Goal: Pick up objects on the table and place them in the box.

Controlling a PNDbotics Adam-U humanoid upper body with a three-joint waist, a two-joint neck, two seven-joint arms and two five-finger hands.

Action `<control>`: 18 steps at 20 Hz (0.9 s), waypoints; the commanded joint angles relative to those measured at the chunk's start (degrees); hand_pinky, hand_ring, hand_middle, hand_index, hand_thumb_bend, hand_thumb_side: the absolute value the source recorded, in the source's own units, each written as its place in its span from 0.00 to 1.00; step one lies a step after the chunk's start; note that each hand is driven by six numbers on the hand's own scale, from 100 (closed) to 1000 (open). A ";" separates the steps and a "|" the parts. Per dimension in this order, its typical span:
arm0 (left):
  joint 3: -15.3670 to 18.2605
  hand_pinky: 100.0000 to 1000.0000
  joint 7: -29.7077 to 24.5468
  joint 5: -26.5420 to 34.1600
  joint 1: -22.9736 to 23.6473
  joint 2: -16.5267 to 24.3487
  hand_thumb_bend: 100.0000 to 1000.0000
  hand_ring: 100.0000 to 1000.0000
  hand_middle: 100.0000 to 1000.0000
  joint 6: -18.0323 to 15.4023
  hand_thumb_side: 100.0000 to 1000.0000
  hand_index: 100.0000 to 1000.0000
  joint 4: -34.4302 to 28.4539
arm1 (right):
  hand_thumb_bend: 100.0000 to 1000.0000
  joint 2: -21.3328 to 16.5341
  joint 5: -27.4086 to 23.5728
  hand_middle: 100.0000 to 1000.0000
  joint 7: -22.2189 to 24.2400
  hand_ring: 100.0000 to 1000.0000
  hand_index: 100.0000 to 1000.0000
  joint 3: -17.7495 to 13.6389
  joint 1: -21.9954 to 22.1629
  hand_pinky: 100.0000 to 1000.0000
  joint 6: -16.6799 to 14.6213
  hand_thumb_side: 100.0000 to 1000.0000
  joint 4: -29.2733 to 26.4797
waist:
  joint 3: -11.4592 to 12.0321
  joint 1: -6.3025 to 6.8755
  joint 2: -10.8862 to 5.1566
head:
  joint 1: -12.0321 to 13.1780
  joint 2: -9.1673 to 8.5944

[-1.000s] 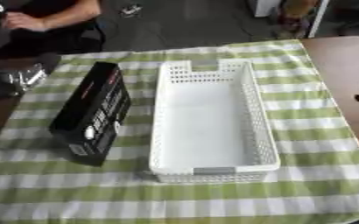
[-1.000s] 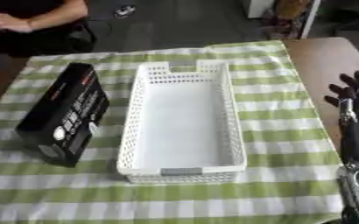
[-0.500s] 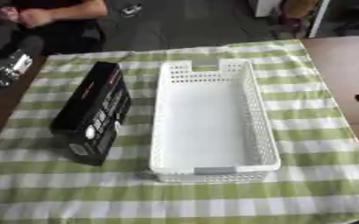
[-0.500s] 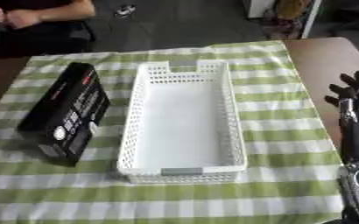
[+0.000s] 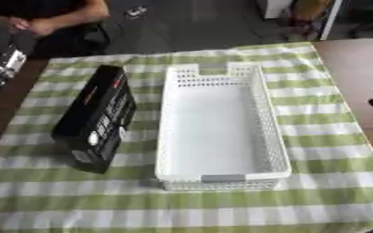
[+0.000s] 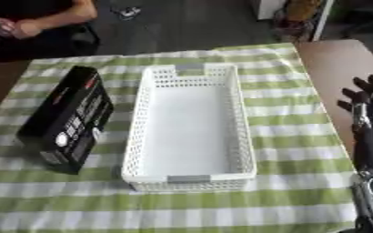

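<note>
A long black box (image 5: 96,119) with white print stands on its narrow side on the checked cloth, just left of the white perforated basket (image 5: 221,178). Nothing lies in the basket. My left hand (image 5: 0,63) shows as a black and silver shape at the far left edge, well apart from the black box. It is cut off by the picture's edge. At the right edge my right hand (image 6: 366,113) rests open, fingers up, over the bare table beside the cloth and clear of the basket.
A green and white checked cloth (image 5: 317,136) covers most of the table. Bare brown tabletop (image 5: 357,63) shows on the right and also at the far left.
My left hand has drawn back from the cloth's far left corner toward the picture's left edge. The box, the basket and my right hand have stayed put.
</note>
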 commanded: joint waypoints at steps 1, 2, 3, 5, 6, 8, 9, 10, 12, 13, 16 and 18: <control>1.48 0.78 3.97 0.83 1.91 -2.00 0.58 0.86 0.89 -1.11 0.74 0.93 -0.91 | 0.00 -0.51 0.09 0.87 -0.07 0.82 1.00 -0.40 -0.37 0.76 0.01 0.56 -0.43 | -0.03 0.01 -0.31 | -0.62 -1.26; 1.55 0.78 5.33 0.92 3.01 -3.08 0.58 0.86 0.90 -1.65 0.74 0.93 -0.91 | 0.00 -0.53 0.10 0.87 -0.09 0.82 1.00 -0.42 -0.38 0.76 0.01 0.56 -0.42 | -0.04 0.03 -0.26 | -0.68 -1.35; 1.69 0.78 6.62 0.89 4.42 -4.52 0.58 0.86 0.90 -2.01 0.74 0.93 -0.91 | 0.00 -0.52 0.10 0.87 -0.13 0.82 1.00 -0.47 -0.38 0.76 0.01 0.56 -0.39 | 0.02 0.04 -0.19 | -0.76 -1.43; 1.76 0.78 8.70 0.33 6.78 -7.11 0.57 0.86 0.90 -2.17 0.75 0.93 -0.91 | 0.00 -0.53 0.12 0.87 -0.17 0.82 1.00 -0.50 -0.43 0.75 0.02 0.56 -0.34 | 0.13 0.11 -0.11 | -0.85 -1.54; 1.66 0.78 9.23 0.05 7.67 -8.26 0.57 0.86 0.90 -1.89 0.75 0.93 -0.91 | 0.00 -0.52 0.13 0.87 -0.18 0.82 1.00 -0.51 -0.46 0.75 0.02 0.56 -0.33 | 0.15 0.14 -0.09 | -0.89 -1.59; 1.54 0.77 9.80 -0.56 8.91 -10.17 0.57 0.86 0.90 -0.84 0.75 0.93 -0.91 | 0.00 -0.48 0.18 0.87 -0.14 0.82 1.00 -0.48 -0.55 0.75 0.02 0.56 -0.33 | 0.12 0.14 0.00 | -1.06 -1.82; 1.45 0.77 9.90 -0.75 9.36 -10.90 0.58 0.86 0.90 -0.18 0.75 0.93 -0.91 | 0.00 -0.46 0.19 0.87 -0.16 0.82 1.00 -0.51 -0.58 0.75 0.01 0.56 -0.32 | 0.09 0.12 0.04 | -1.12 -1.92; 1.35 0.77 9.92 -1.00 9.62 -11.35 0.58 0.86 0.90 0.35 0.75 0.93 -0.91 | 0.00 -0.45 0.20 0.87 -0.18 0.82 1.00 -0.54 -0.59 0.75 0.01 0.56 -0.32 | 0.06 0.11 0.06 | -1.14 -1.96; 0.99 0.77 9.47 -1.26 10.35 -12.25 0.60 0.85 0.89 1.81 0.74 0.92 -0.91 | 0.00 -0.47 0.21 0.87 -0.23 0.82 1.00 -0.59 -0.62 0.75 0.00 0.56 -0.31 | 0.05 0.06 0.11 | -1.10 -1.96; 0.72 0.76 9.07 -1.29 10.68 -12.71 0.60 0.85 0.88 2.56 0.74 0.92 -0.91 | 0.00 -0.48 0.20 0.87 -0.24 0.82 1.00 -0.59 -0.65 0.75 0.00 0.56 -0.29 | 0.07 0.04 0.13 | -1.04 -1.89; 0.00 0.76 7.08 -1.29 11.58 -13.76 0.65 0.84 0.86 5.00 0.84 0.91 -0.91 | 0.00 -0.46 0.20 0.87 -0.15 0.82 1.00 -0.52 -0.70 0.75 0.00 0.55 -0.26 | 0.15 0.01 0.18 | -0.96 -1.62; -0.11 0.75 5.71 -1.55 11.85 -13.99 0.62 0.83 0.85 6.73 0.74 0.89 -0.91 | 0.00 -0.47 0.19 0.87 -0.18 0.82 1.00 -0.58 -0.71 0.75 -0.02 0.56 -0.27 | 0.16 0.02 0.19 | -0.88 -1.47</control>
